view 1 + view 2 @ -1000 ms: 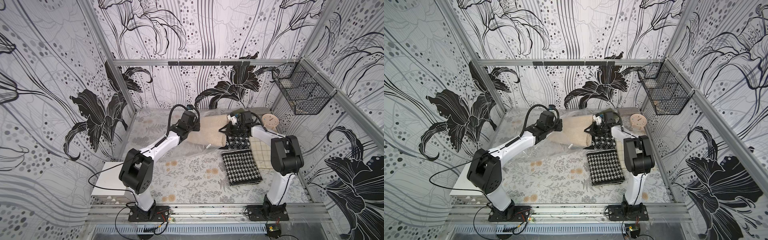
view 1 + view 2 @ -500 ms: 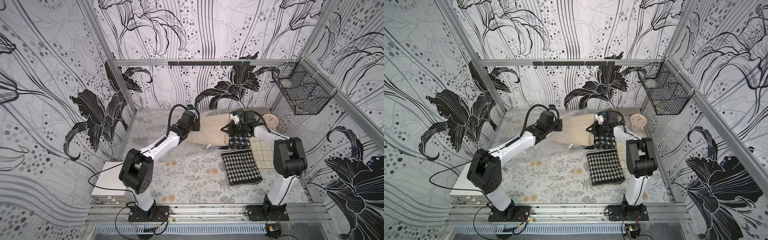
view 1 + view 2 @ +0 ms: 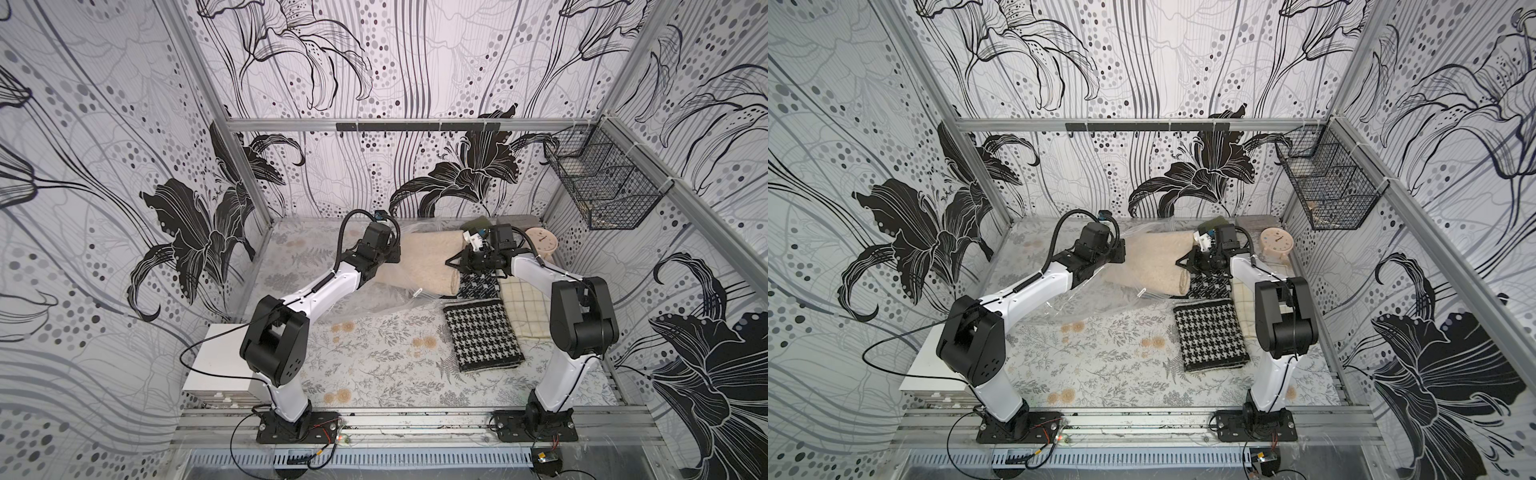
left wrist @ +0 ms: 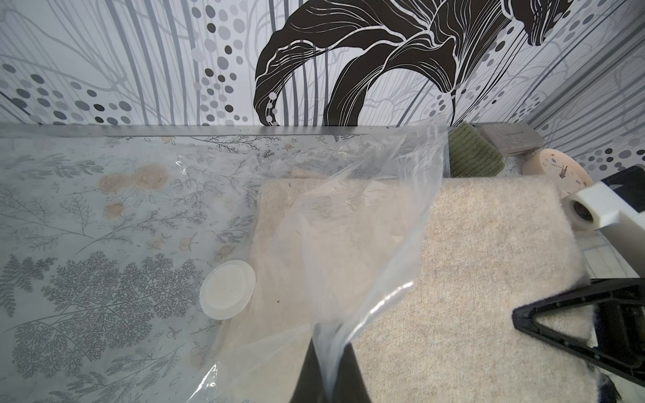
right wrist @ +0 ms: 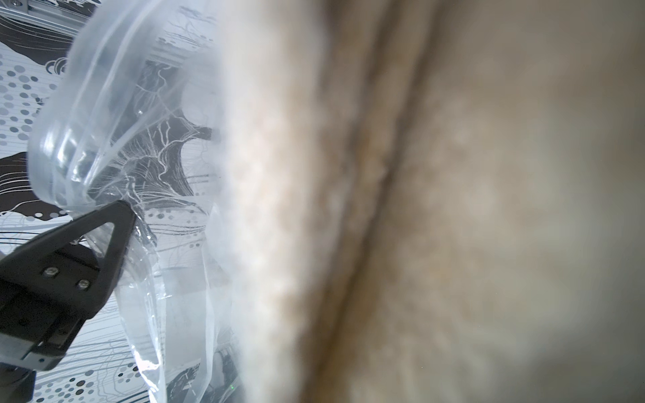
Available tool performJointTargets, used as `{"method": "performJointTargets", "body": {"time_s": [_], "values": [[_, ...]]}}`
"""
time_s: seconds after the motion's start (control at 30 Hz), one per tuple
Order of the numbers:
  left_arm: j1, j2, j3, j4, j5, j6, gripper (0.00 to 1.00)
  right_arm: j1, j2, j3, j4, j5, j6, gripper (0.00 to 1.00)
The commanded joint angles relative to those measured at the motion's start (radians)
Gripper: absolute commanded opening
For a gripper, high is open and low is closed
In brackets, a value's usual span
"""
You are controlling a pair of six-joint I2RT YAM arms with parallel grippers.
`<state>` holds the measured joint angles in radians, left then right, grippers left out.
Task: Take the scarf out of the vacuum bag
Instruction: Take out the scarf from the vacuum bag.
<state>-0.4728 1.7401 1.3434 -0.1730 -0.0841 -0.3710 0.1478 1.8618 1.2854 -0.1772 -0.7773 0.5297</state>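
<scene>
The scarf (image 3: 424, 262), a thick cream one folded into a long pad, lies toward the back of the surface (image 3: 374, 365), about midway across. Its left half sits inside the vacuum bag (image 3: 374, 303) and its right half is out in the open. The left wrist view shows this well: clear crinkled plastic is draped over one part of the scarf (image 4: 488, 261) and the rest is bare wool. The bag's round white valve disc (image 4: 227, 289) lies flat just beside the covered end.

The left tool (image 3: 397, 255) is clamped tight on a gathered fold of the bag's mouth, with the plastic bunched between its dark fingers (image 4: 307, 377). The right tool (image 3: 451, 262) is at the scarf's free end, its fingers spread wide around the wool. One of its fingers (image 4: 621, 324) lies on top of the cloth. The right wrist view is filled with blurred cream fabric, so only one fingertip shows.

In both top views a black-and-white houndstooth cloth (image 3: 1210, 336) lies just in front of the scarf, with a cream checked cloth (image 3: 523, 303) beside it under the right arm. A small pale clock (image 3: 540, 241) stands in the back right corner, near a green knitted piece (image 4: 474, 153). A wire basket (image 3: 602, 187) hangs on the right wall
</scene>
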Motion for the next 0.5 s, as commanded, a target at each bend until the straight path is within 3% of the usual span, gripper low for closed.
{"method": "performJointTargets", "body": {"time_s": [0.0,0.47], "values": [[-0.005,0.015,0.028,0.032,0.007,-0.005,0.0,-0.013,-0.044,-0.01,0.006,0.008,-0.012,0.0],[-0.014,0.018,0.026,0.033,0.007,-0.014,0.0,-0.013,-0.035,-0.017,0.031,0.01,0.012,0.0]]}}
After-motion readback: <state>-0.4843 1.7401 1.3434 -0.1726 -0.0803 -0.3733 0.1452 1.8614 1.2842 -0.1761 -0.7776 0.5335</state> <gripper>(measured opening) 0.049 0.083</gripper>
